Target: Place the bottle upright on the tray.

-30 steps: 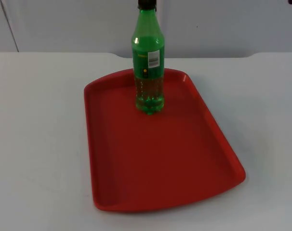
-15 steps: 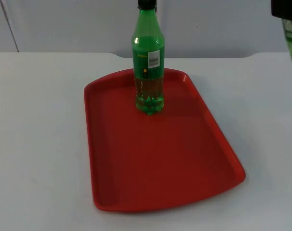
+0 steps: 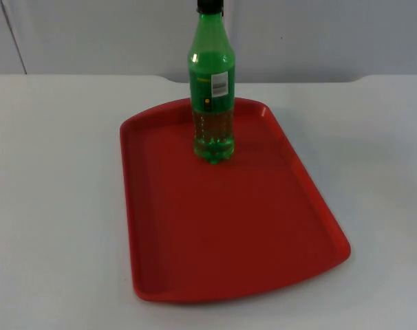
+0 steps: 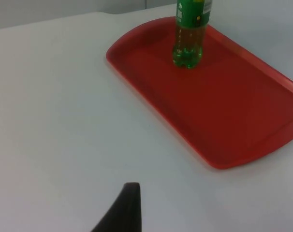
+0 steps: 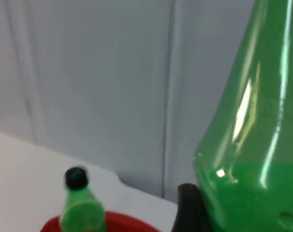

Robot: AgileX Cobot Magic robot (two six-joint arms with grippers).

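Bottle in hand (image 5: 248, 145): green, clear plastic, right up against the right wrist camera, held off the table with the grey wall (image 3: 318, 34) behind it. Right gripper (image 5: 190, 210) is clamped on it; one black finger presses its side, the other is hidden by the bottle.

Left gripper (image 4: 129, 208) hangs over bare white table (image 3: 57, 206), on the near left of the tray and well apart from it. Open or closed: cannot tell.

Tray (image 3: 229, 227): red, rectangular, rounded corners, low rim, flat on the table and turned slightly askew. Near and middle parts are bare.

Second bottle (image 3: 211, 103) stands upright on the tray at the far end, near the middle of the far rim. Green, black cap, label round the middle, a little liquid at the bottom. Nothing is touching it. From the right wrist camera its cap and neck (image 5: 81, 208) sit below and beyond the held bottle.
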